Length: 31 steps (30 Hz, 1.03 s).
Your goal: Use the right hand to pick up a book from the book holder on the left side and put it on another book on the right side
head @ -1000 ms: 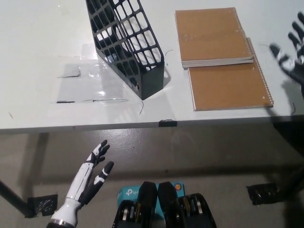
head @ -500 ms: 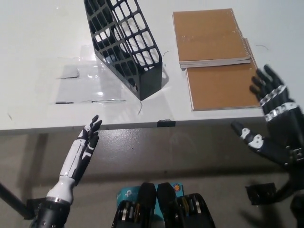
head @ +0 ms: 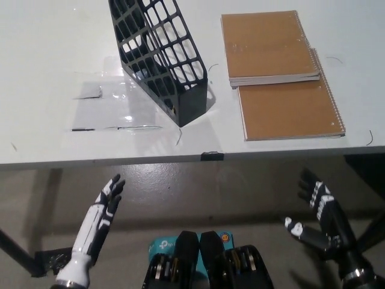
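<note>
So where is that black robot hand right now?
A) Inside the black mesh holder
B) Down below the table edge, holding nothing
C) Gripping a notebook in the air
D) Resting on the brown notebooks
B: the black right robot hand hangs open below the table edge at the lower right, well clear of the brown spiral notebooks and the black mesh book holder.

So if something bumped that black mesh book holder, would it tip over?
Probably easily. The book holder looks empty, with open lattice walls, so it is likely light. It is tall and narrow, so a sideways push might topple or slide it on the smooth table.
</note>
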Tool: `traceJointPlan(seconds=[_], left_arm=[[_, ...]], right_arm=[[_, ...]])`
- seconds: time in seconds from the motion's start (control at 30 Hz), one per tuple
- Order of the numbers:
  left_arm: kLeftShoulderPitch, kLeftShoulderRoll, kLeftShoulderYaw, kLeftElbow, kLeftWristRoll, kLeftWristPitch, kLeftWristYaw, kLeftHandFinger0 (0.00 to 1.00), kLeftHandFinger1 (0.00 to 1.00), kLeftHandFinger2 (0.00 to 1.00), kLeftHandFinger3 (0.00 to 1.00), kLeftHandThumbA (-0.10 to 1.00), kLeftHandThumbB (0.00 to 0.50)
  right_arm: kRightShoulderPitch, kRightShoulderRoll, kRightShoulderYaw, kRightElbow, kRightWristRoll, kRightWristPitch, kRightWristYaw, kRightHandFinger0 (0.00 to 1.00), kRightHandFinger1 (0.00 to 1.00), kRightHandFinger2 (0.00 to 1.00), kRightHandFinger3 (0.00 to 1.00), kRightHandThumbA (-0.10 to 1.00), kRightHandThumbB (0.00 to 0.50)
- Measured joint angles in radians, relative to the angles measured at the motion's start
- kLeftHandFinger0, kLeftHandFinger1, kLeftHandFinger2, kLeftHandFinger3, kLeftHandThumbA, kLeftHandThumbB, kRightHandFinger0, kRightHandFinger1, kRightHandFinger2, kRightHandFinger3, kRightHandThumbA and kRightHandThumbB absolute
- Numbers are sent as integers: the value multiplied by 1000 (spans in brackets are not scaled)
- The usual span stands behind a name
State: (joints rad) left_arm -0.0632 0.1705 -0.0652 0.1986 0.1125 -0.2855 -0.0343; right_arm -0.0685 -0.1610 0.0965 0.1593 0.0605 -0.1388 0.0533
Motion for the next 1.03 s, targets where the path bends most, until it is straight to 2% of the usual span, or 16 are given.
traceJointPlan(seconds=[0.1, 0.37, 0.6, 0.67, 0.9, 1.03], left_arm=[[38, 0, -8, -17, 0, 0, -4, 1000, 1000, 1000, 1000, 1000, 262], [78, 0, -22, -27, -1, -2, -24, 1000, 1000, 1000, 1000, 1000, 220], [81, 0, -24, -26, 0, -6, -26, 1000, 1000, 1000, 1000, 1000, 222], [80, 0, -24, -26, 0, -6, -26, 1000, 1000, 1000, 1000, 1000, 227], [75, 0, -23, -22, 2, -6, -26, 1000, 1000, 1000, 1000, 1000, 231], [69, -2, -21, -23, 2, -3, -25, 1000, 1000, 1000, 1000, 1000, 250]], right_arm=[[30, 9, 7, 30, -26, -41, -3, 867, 933, 1000, 1000, 753, 102], [79, 30, 19, 63, -74, -110, -4, 866, 922, 1000, 1000, 744, 108], [78, 28, 18, 69, -91, -122, -1, 834, 884, 1000, 1000, 685, 92], [77, 27, 19, 69, -96, -122, 0, 818, 869, 990, 1000, 699, 103], [48, 16, 22, 81, -124, -122, 7, 801, 857, 969, 1000, 684, 97], [30, 12, 23, 82, -130, -122, 12, 792, 844, 954, 1000, 674, 91]])
